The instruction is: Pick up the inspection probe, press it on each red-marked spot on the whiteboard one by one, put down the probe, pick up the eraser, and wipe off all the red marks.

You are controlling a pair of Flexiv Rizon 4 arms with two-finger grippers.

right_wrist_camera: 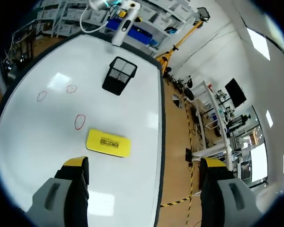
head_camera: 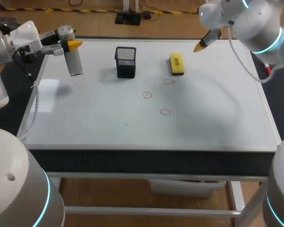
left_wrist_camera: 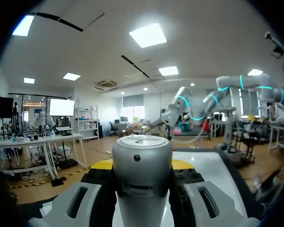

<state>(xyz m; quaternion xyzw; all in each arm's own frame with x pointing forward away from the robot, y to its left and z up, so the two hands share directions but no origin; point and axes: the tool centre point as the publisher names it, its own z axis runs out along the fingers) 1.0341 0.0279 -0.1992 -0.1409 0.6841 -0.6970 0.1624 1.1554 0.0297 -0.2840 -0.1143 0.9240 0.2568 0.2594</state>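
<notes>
The inspection probe point(head_camera: 74, 60), a grey cylinder with a flat round cap, hangs close to upright over the far left corner of the desk point(head_camera: 151, 160). The left pincer point(head_camera: 68, 46) clamps it from both sides near its upper end. In the left wrist view the probe point(left_wrist_camera: 142, 175) fills the gap between the fingers of that pincer point(left_wrist_camera: 142, 194), with their yellow tips showing just behind it.

The whiteboard point(head_camera: 208, 113) covers almost the whole desk top, pale and glossy, with a patch of glare near its left edge. Three red marks point(head_camera: 147, 95), thin small rings, lie close together around the middle of the board, a little toward the far edge.

The yellow eraser point(head_camera: 176, 64) lies flat near the far edge, just beyond the farthest ring. A black mesh holder point(head_camera: 126, 61) stands upright between the eraser and the probe, apart from both.

The right pincer point(head_camera: 206, 41) hangs over the far edge toward the right corner, its fingers spread wide with nothing between them. In the right wrist view the eraser point(right_wrist_camera: 108, 143) lies just ahead of this pincer point(right_wrist_camera: 144, 172).
</notes>
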